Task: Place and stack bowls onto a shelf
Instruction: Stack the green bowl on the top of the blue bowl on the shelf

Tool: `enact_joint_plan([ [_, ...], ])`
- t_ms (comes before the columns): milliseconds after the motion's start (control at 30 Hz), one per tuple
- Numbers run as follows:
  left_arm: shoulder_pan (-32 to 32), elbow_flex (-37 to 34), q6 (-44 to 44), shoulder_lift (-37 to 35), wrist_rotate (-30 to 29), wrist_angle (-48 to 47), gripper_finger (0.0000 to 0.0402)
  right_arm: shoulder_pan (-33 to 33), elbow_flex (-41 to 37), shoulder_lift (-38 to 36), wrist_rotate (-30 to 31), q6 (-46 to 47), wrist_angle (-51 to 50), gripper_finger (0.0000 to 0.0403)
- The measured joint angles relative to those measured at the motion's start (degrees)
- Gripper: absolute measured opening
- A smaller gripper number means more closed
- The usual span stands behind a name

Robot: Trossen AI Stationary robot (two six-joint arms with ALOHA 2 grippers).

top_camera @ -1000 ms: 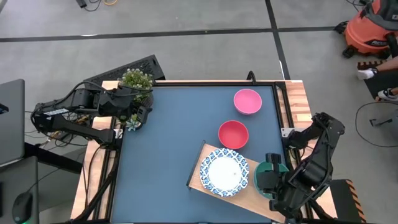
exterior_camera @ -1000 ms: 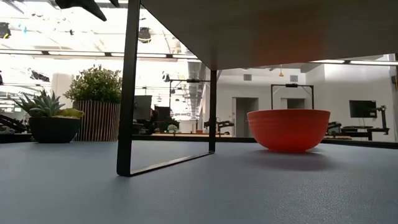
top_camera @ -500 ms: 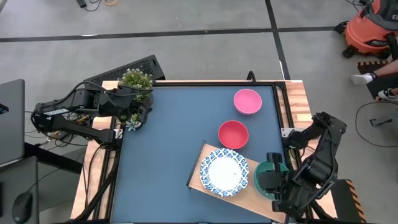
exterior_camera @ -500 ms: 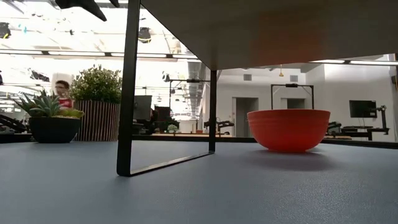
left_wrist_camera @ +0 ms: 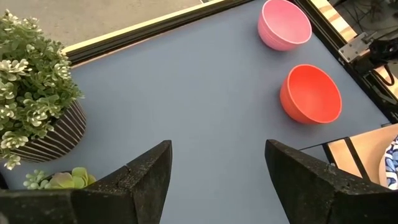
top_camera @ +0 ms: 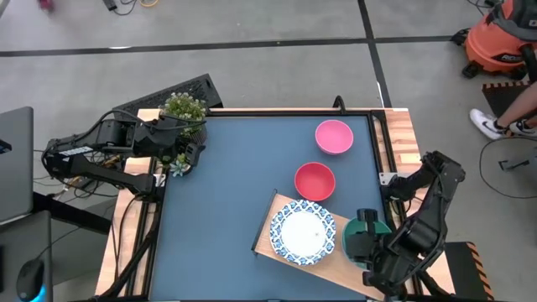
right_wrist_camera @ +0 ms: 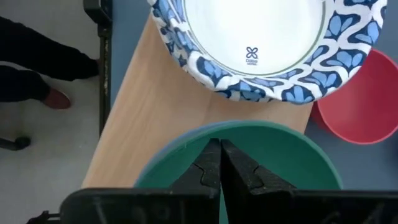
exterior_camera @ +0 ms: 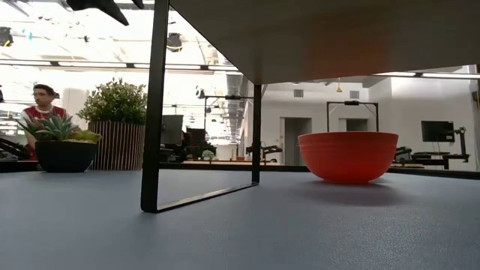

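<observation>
A white plate with a blue patterned rim [top_camera: 302, 232] rests on the pale wooden shelf [top_camera: 267, 239], which stands on black legs [exterior_camera: 154, 112]. The teal-green bowl [top_camera: 370, 223] is at the shelf's right end. A bluish edge [right_wrist_camera: 152, 167] shows just under the teal-green bowl's rim. My right gripper [right_wrist_camera: 219, 144] is shut, fingers pointing steeply down inside this bowl. The red bowl [top_camera: 315, 180] and the pink bowl [top_camera: 334, 136] sit on the blue tabletop beyond the shelf. My left gripper [left_wrist_camera: 217, 149] waits open by the plants at the table's far left. My right gripper's shut fingertips [right_wrist_camera: 211, 152] stand inside the teal-green bowl, close to its far wall [right_wrist_camera: 217, 127], coming from above and slanting down. The gripper's own body hides the bowl's near rim. Whether the fingertips touch the bowl, I cannot tell.
A potted green plant [top_camera: 183, 107] and a small succulent [top_camera: 179, 166] stand at the table's far left corner, beside my left gripper. A person [exterior_camera: 43, 101] shows in the room behind the table. Bare blue tabletop [top_camera: 226, 193] lies left of the shelf.
Both arms have kept still. A person has walked into sight in the room behind the succulent.
</observation>
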Motion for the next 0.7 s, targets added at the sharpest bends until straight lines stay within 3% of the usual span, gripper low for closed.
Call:
enact_joint_plan([
  [700,0.00,0.00,1.53,0.00,0.41,-0.02,0.0243,0.79,4.85,0.43,0.28,-0.93,1.36,0.0033],
])
